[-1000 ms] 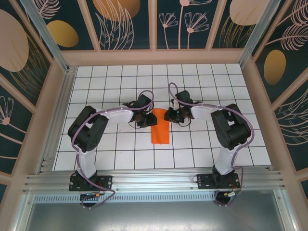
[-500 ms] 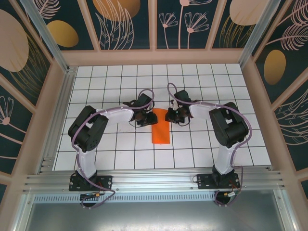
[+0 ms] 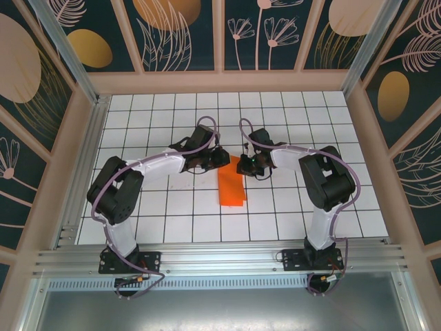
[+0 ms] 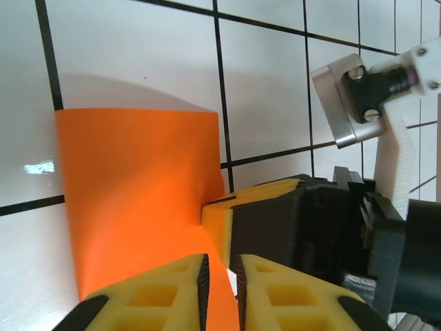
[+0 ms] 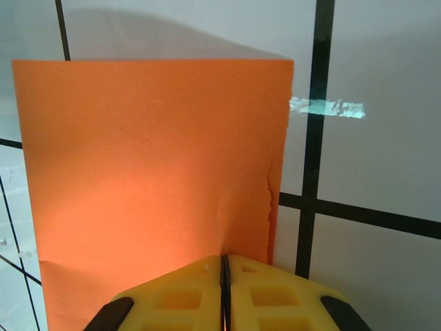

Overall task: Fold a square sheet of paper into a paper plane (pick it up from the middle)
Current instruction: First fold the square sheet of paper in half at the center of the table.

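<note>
The square sheet of paper (image 3: 232,187) is a folded bright orange rectangle on the white grid table, its far end raised off the surface. My right gripper (image 3: 243,165) is at that far end, and in the right wrist view it (image 5: 224,261) is shut on the paper's (image 5: 151,158) near edge, beside a small tear. My left gripper (image 3: 220,158) faces it from the left. Its jaws (image 4: 219,265) stand a narrow gap apart with the paper's (image 4: 138,193) edge running between them. A yellow finger (image 4: 219,224) of the right gripper sits just beyond.
The white grid table (image 3: 172,207) is ringed by a wooden frame with patterned walls (image 3: 186,41). An aluminium rail (image 3: 220,258) runs along the near edge by the arm bases. Both arms meet at the table's centre.
My left arm has stretched out and its gripper has risen over the paper's far end, its jaws narrowing. The right gripper stayed shut on the paper, barely moving.
</note>
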